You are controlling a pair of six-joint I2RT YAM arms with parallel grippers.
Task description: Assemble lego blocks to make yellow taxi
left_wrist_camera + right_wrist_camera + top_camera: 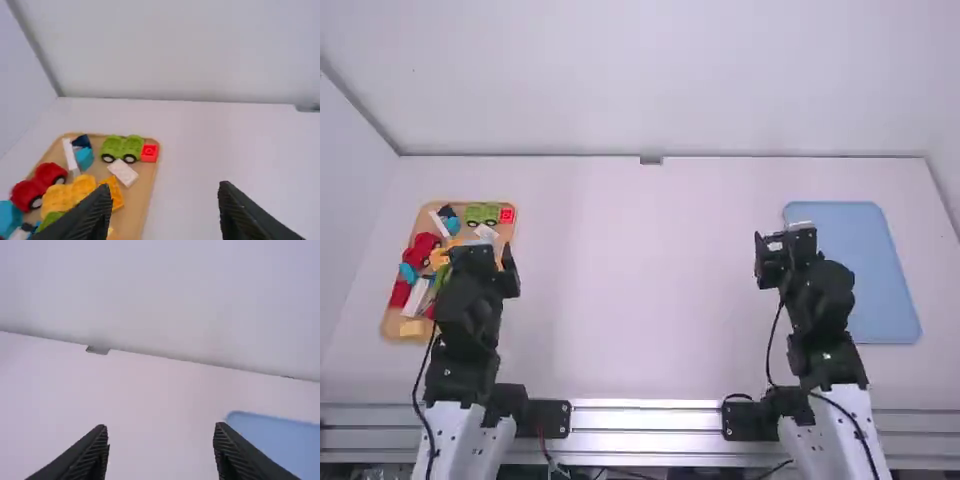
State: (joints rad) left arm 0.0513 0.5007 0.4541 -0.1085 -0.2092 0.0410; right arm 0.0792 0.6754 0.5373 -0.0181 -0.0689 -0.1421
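Over the wooden tray's right part, my left gripper (pixel 483 256) is held open with nothing between its fingers. My right gripper (pixel 785 244), also open, is at the blue mat's left side. In the left wrist view, beyond the left gripper (pixel 165 190), yellow blocks (pixel 84 187) lie beside a red wheeled piece (pixel 38 185). An orange-yellow piece (pixel 114 194), a white brick (pixel 123 172), a green wheeled piece (pixel 122 147) and a small red brick (pixel 149 152) are there too. The right wrist view shows the right gripper (pixel 161 431) with bare table beyond it. The left arm hides some blocks from above.
The wooden tray (pixel 392 322) is at the table's left, also holding blue and white pieces. A blue mat (pixel 885 300) lies at the right. White table (pixel 635 290) stretches between them, with a white wall behind and a small dark fitting (pixel 651 160) at the back edge.
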